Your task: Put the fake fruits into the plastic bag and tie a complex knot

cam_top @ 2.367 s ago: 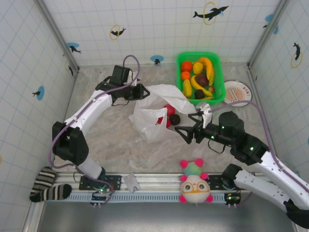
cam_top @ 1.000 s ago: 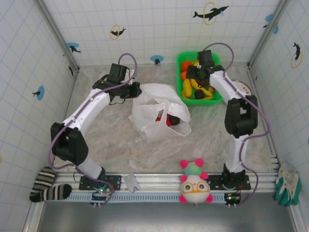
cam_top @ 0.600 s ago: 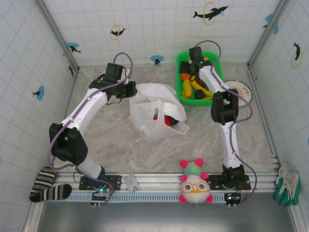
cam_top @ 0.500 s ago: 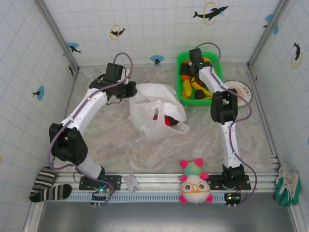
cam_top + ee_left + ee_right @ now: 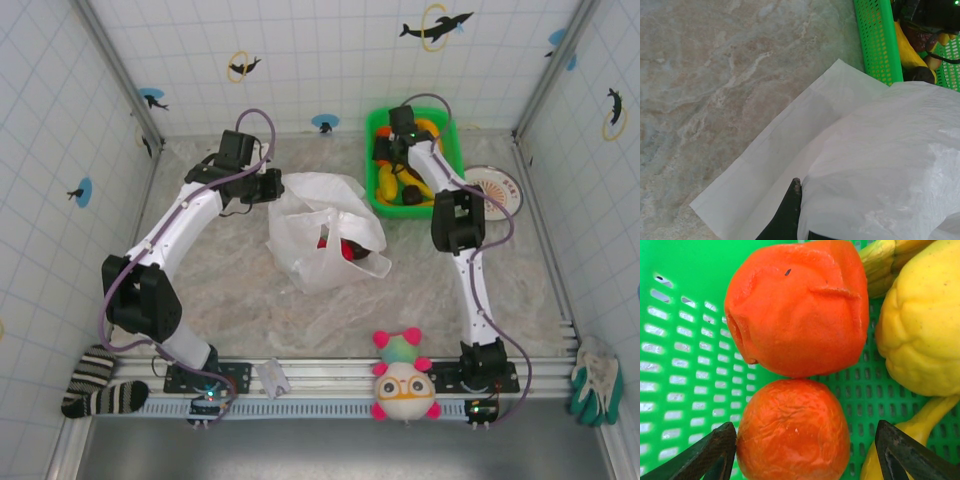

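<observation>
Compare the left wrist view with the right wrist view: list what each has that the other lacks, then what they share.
Left wrist: the white plastic bag draped over the marble table. Right wrist: an upper orange fruit and a lower orange fruit, the right gripper open astride the lower. Shared: the green basket with yellow fruit inside.

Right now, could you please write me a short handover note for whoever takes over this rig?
Left gripper: shut on the plastic bag at its rim.
Right gripper: open, fingers either side of an orange fruit in the green basket.
Done: a red fruit shows inside the bag.
Left: move the basket's fruits across, then tie the handles; no knot yet.
</observation>
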